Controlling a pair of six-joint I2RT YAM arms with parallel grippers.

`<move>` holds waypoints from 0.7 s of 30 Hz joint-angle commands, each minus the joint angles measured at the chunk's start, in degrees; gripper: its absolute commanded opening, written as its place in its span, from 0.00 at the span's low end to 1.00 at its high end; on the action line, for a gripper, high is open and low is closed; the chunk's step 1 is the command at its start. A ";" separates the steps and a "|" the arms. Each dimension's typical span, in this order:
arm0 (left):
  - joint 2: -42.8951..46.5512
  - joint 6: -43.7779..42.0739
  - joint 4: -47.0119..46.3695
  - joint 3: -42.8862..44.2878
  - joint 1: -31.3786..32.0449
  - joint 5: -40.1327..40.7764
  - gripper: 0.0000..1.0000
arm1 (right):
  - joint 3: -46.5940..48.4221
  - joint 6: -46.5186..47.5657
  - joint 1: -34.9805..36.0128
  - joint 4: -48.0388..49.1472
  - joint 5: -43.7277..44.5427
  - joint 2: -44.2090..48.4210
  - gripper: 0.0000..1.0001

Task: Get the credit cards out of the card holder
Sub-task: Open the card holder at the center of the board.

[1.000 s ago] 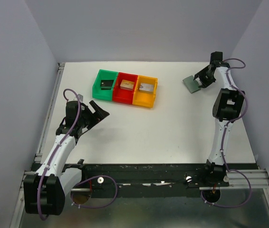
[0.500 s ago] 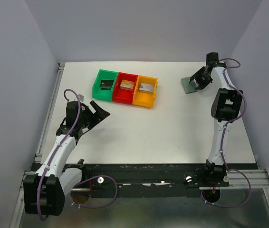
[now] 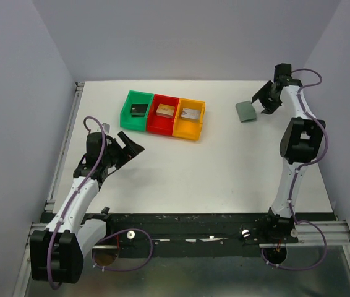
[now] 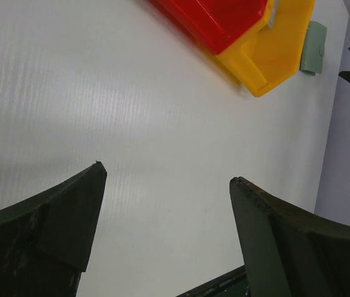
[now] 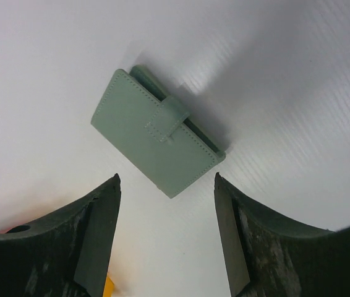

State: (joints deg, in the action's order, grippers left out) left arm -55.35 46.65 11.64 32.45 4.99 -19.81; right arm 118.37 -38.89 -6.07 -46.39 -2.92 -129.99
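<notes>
Two grippers, both with jaws spread and nothing between them. The right gripper (image 3: 263,103) hangs over the far right of the table (image 3: 224,161), at about 2 o'clock in the overhead view. The left gripper (image 3: 132,142) waits at about 8 o'clock, well apart from the work.

The card holder (image 5: 156,141) lies flat and shut on the table, just beside the right gripper at its 8 o'clock in the overhead view. In the right wrist view it sits ahead of the fingertips and runs slantwise from 10 to 4 o'clock. Its closing tab (image 5: 166,123) is folded over the edge that faces 1 o'clock. Credit cards show in the coloured bins, so I judge they are not all inside. The row of coloured bins (image 3: 164,114) stands at 11 o'clock, clear of this step.

The step in hand looks like getting the holder open. A thin, flat, soft thing like this will slide on the smooth table rather than lift, so a pinch across its face from above is likely to slip. It would be better to turn the wrist so that one finger meets the tab's free end, then peel it back toward 7 o'clock. The left gripper would be well used to pin the far half down. Go slowly, because a quick tug could flip the holder or push it toward the wall.
</notes>
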 commanded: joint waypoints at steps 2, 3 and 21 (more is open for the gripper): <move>1.21 0.19 -0.48 -0.81 0.19 -0.93 0.94 | -4.98 0.66 -1.14 2.18 0.02 0.00 0.68; 1.21 0.19 -0.48 -0.89 0.19 -0.84 0.94 | -5.25 0.57 -1.14 2.27 -0.24 -0.08 0.68; 0.86 0.37 -0.48 -1.07 0.19 -0.31 0.94 | -2.00 0.05 -1.14 0.87 -2.44 -5.00 0.66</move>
State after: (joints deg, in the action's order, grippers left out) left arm -54.74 46.65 11.70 31.90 4.99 -19.81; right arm 114.10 -38.94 -6.98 -44.64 -4.40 -133.01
